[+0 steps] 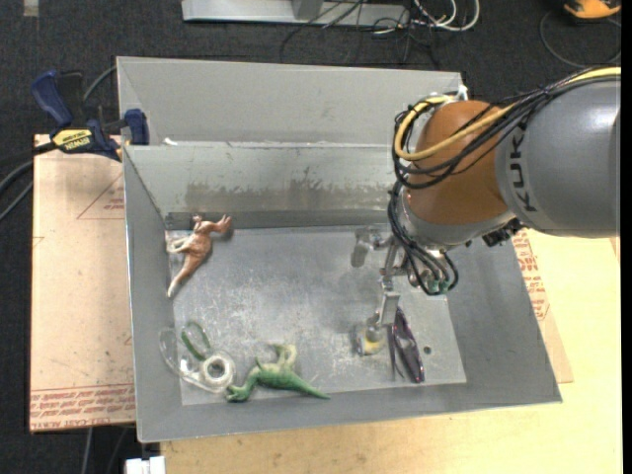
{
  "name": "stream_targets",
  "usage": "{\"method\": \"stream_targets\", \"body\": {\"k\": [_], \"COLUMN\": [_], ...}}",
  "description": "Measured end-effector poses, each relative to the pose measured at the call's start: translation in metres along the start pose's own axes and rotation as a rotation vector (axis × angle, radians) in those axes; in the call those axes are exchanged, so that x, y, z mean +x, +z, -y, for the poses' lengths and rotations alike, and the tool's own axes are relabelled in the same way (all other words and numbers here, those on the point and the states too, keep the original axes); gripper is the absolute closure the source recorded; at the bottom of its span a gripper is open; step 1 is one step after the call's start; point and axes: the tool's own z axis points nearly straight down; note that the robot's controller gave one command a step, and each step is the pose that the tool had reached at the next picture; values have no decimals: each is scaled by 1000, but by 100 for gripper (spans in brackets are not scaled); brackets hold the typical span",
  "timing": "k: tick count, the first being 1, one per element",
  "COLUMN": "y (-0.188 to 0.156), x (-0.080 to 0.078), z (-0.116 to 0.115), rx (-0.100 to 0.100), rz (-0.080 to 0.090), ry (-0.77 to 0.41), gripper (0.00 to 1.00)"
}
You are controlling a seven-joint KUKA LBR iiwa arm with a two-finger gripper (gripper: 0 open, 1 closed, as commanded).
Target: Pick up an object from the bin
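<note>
Grey metal bin, sparsely stocked.

- Hand: lowered to the floor in the near right quarter; whether it is apart or together cannot be told.
- Small pale-yellow lump: lodged just beside the hand's tip, toward the view's left; judged the nearest candidate.
- Dark purple elongated piece: set close on the opposite side, long axis running far to near.
- Brown toy dinosaur and green toy dinosaur: well apart, leftward.

Even light, perhaps overhead, faint shadows, dull sheen on bin
</note>
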Motion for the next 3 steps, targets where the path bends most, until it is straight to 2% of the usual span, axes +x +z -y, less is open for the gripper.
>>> {"method": "stream_targets", "body": {"k": [1,2,3], "y": [-2,55,63], "x": [0,-31,16], "z": [0,15,104], "rx": [0,-1,1], "rz": [1,-1,-1], "ry": [0,31,92], "gripper": [0,0,0]}}
